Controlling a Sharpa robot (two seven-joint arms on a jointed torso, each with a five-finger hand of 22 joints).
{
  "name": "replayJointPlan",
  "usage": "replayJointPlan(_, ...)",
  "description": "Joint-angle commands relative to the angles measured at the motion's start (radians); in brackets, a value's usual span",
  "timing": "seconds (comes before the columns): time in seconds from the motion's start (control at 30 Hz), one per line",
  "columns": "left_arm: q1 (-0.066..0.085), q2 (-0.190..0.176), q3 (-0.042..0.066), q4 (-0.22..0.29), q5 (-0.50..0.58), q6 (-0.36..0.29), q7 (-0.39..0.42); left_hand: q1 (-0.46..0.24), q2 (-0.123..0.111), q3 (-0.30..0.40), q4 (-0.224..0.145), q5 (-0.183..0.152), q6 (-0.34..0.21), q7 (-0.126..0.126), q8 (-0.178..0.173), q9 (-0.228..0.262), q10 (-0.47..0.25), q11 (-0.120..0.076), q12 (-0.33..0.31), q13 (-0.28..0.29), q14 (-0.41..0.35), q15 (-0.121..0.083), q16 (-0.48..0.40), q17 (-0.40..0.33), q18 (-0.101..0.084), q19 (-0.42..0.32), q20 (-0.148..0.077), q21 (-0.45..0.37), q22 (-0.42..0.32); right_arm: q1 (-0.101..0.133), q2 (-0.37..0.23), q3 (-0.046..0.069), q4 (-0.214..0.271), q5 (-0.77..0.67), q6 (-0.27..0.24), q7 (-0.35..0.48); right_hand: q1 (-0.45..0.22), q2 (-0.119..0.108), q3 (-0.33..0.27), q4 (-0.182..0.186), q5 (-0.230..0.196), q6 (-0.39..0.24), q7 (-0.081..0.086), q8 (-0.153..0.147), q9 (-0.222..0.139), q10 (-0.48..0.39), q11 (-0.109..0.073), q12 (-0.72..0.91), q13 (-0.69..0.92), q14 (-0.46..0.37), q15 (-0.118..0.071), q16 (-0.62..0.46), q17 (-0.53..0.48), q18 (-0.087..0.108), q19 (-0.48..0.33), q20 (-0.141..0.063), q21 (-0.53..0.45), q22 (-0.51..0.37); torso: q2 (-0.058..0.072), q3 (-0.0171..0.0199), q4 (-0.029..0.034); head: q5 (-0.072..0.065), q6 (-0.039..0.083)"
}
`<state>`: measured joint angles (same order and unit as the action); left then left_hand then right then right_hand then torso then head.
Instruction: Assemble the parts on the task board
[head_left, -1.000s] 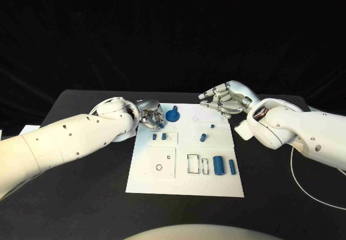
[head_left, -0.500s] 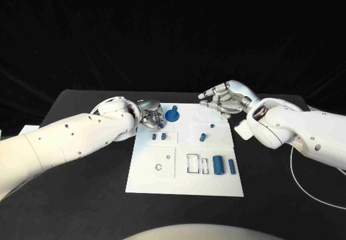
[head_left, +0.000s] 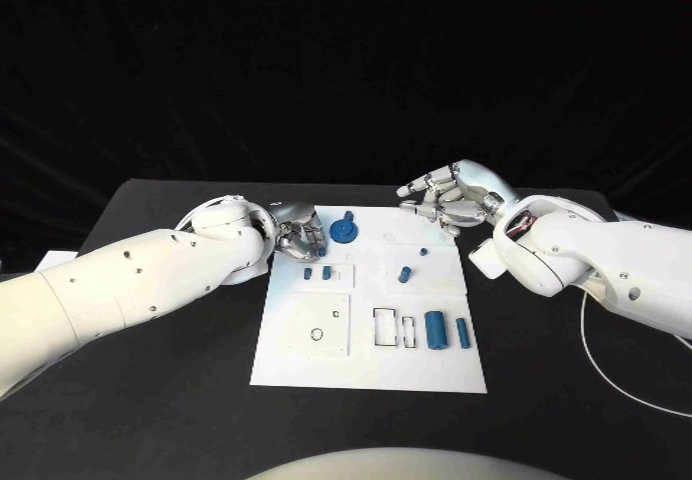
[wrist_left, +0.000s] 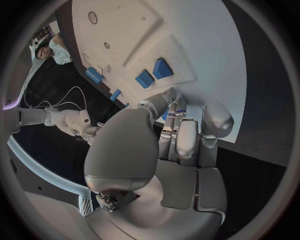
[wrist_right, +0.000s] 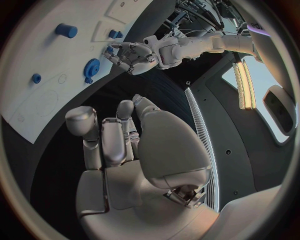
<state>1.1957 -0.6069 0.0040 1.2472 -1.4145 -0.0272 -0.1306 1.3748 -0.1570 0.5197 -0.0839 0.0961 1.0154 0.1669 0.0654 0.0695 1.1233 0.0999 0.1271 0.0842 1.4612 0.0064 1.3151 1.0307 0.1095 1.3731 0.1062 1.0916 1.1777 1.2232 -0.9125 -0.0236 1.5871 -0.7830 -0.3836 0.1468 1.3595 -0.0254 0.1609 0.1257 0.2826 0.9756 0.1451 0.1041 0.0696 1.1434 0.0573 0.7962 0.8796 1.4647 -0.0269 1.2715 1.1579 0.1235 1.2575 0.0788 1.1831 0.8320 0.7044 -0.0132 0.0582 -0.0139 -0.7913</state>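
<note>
Little has moved: left robot hand (head_left: 300, 240), fingers curled in on a small blue piece, beside blue gear (head_left: 345, 231).

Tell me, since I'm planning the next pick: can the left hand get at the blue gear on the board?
Probably yes. The left hand sits just beside the blue gear at the task board's far edge, holding a small blue piece, with nothing between them.

Matt white task board (head_left: 372, 345), glossy metal fingers (head_left: 433, 205).
</note>
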Motion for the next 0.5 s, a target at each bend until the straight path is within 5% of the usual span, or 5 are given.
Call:
replayJointPlan(0.03, -0.001, -0.008, -0.001, 0.005, 0.009, -0.015, 0.0, -0.002, -0.013, 0.003, -0.008, 0.001, -0.022, 0.003, -0.004, -0.003, -0.023, 0.006, -0.011, -0.008, -0.005, 0.008, -0.008, -0.012, 0.003, -0.009, 0.004, -0.015, -0.01, -0.001, -0.001, 0.0, -0.01, -0.041, 0.026, -0.032, -0.006, -0.01, 0.016, 0.003, 0.004, -0.008, 0.005, 0.003, -0.001, -0.083, 0.0, -0.117, -0.094, 0.002, 0.006, -0.045, -0.047, 0.019, -0.024, 0.002, -0.032, -0.047, 0.0, -0.0006, 0.0003, -0.001, 0.001)
replayJointPlan(0.27, 0.0, -0.051, 0.008, 0.026, 0.06, -0.055, 0.011, 0.003, -0.014, 0.013, -0.018, 0.002, -0.037, 0.005, 0.001, -0.002, -0.049, 0.01, -0.016, -0.014, -0.018, 0.011, -0.026, -0.048, 0.013, -0.028, 0.009, -0.056, -0.039, 0.0, -0.006, 0.0, -0.058, -0.253, 0.122, -0.141, 0.04, -0.043, 0.09, -0.028, -0.015, 0.001, 0.022, 0.015, 0.002, -0.151, 0.017, -0.372, -0.321, -0.008, 0.02, -0.121, -0.127, 0.026, -0.035, 0.012, -0.075, -0.103, -0.002, -0.0015, 0.0002, -0.002, 0.005)
replayJointPlan(0.33, 0.002, -0.068, 0.011, 0.03, 0.135, -0.079, 0.031, 0.01, -0.007, 0.023, -0.022, 0.003, -0.029, 0.007, 0.006, 0.0, -0.048, 0.012, -0.013, -0.014, -0.022, 0.011, -0.03, -0.055, 0.015, -0.034, 0.01, -0.066, -0.047, 0.0, -0.007, 0.0, -0.07, -0.359, 0.165, -0.175, 0.044, -0.073, 0.123, -0.045, -0.034, 0.009, 0.021, 0.021, 0.001, -0.119, 0.032, -0.476, -0.435, 0.003, 0.03, -0.124, -0.127, 0.028, -0.019, 0.015, -0.072, -0.098, -0.003, -0.0015, 0.001, -0.003, 0.008)
replayJointPlan(0.4, 0.005, -0.084, 0.012, 0.031, 0.258, -0.113, 0.07, 0.024, 0.002, 0.047, -0.034, 0.003, -0.009, 0.017, 0.018, 0.005, -0.051, 0.019, -0.008, -0.015, -0.065, 0.013, -0.088, -0.155, 0.035, -0.087, 0.011, -0.164, -0.12, 0.0, -0.007, 0.0, -0.076, -0.479, 0.204, -0.205, 0.05, -0.077, 0.148, -0.057, -0.034, 0.033, 0.017, 0.032, 0.003, -0.097, 0.027, -0.53, -0.497, 0.007, 0.022, -0.127, -0.128, 0.024, -0.01, 0.02, -0.068, -0.089, -0.002, 0.0002, 0.0005, -0.004, 0.011)
replayJointPlan(0.5, 0.006, -0.109, 0.013, 0.039, 0.541, -0.173, 0.176, 0.044, 0.008, 0.085, -0.056, 0.006, 0.006, 0.034, 0.026, 0.005, -0.073, 0.031, -0.004, -0.018, -0.215, 0.019, -0.275, -0.442, 0.073, -0.227, 0.01, -0.356, -0.253, -0.001, -0.005, 0.0, -0.073, -0.666, 0.249, -0.243, 0.052, -0.088, 0.168, -0.071, -0.054, 0.052, 0.0, 0.034, 0.003, -0.07, 0.02, -0.572, -0.551, 0.009, 0.018, -0.133, -0.133, 0.023, -0.002, 0.017, -0.063, -0.081, -0.002, 0.0009, -0.0005, -0.006, 0.016)
